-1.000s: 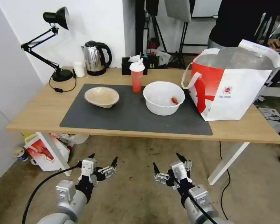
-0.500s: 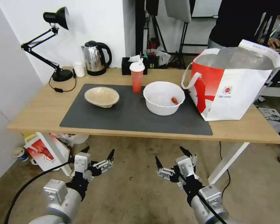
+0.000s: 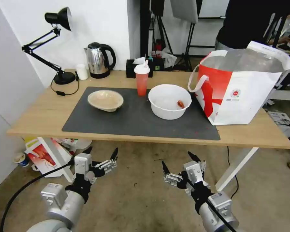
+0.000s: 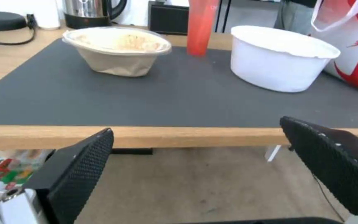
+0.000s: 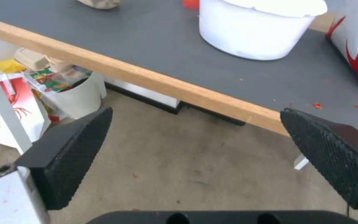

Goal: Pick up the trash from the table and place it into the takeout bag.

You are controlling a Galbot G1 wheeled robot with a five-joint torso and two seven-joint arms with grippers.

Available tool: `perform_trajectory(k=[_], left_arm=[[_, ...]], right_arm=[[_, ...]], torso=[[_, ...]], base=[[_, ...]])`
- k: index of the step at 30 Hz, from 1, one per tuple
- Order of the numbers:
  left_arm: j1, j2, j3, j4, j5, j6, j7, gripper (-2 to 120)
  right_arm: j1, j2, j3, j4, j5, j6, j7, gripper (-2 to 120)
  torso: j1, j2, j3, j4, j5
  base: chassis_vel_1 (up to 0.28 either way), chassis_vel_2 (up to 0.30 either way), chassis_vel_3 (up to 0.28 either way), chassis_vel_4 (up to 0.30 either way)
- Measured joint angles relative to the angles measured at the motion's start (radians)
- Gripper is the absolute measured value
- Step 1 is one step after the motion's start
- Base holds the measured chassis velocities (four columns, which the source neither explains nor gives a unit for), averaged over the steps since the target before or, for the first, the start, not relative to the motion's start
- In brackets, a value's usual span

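A red cup (image 3: 141, 83), beige bowl (image 3: 105, 100) and white bowl (image 3: 169, 101), seemingly red-flecked, on a dark grey mat (image 3: 132, 120).

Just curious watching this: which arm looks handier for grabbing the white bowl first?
Probably the right. The right gripper hangs open almost below the white bowl, beside the takeout bag; the left gripper sits nearer the beige bowl.

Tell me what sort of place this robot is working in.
Probably an office or lab doubling as a filming space: a light-wood table carrying a desk lamp and steel kettle, stand legs behind it, and a bare concrete floor.
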State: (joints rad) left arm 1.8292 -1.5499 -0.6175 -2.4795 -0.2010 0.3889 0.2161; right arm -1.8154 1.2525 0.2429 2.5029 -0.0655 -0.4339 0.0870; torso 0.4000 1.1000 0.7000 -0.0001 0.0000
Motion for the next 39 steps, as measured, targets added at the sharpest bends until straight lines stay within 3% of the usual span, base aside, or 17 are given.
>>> perform_trajectory(k=[13, 20, 22, 32, 39], left_arm=[[-0.033, 0.000, 0.002, 0.030, -0.042, -0.002, -0.019, 100], [-0.042, 0.003, 0.003, 0.034, -0.047, -0.004, -0.027, 100], [-0.041, 0.007, 0.001, 0.031, -0.027, -0.009, -0.027, 100], [-0.031, 0.009, 0.002, 0.030, 0.118, -0.052, -0.028, 100], [-0.020, 0.002, 0.008, 0.026, 0.203, -0.079, -0.062, 100]], right_arm=[[-0.012, 0.010, 0.006, -0.002, 0.000, 0.009, 0.006, 100], [-0.014, 0.023, 0.014, -0.002, 0.017, 0.076, 0.007, 100], [-0.011, 0.024, 0.019, -0.003, 0.025, 0.112, 0.004, 100], [0.000, 0.018, 0.044, -0.003, 0.035, 0.120, 0.001, 100], [0.010, 0.015, 0.044, -0.003, 0.037, 0.123, 0.000, 100]], torso=[[0.000, 0.000, 0.000, 0.0000, -0.0001], [0.000, 0.000, 0.000, 0.0000, 0.0000], [0.000, 0.000, 0.000, 0.0001, 0.0000], [0.000, 0.000, 0.000, 0.0000, 0.0000], [0.000, 0.000, 0.000, 0.0001, 0.0000]], base=[[0.000, 0.000, 0.000, 0.000], [0.000, 0.000, 0.000, 0.000], [0.000, 0.000, 0.000, 0.000], [0.000, 0.000, 0.000, 0.000], [0.000, 0.000, 0.000, 0.000]])
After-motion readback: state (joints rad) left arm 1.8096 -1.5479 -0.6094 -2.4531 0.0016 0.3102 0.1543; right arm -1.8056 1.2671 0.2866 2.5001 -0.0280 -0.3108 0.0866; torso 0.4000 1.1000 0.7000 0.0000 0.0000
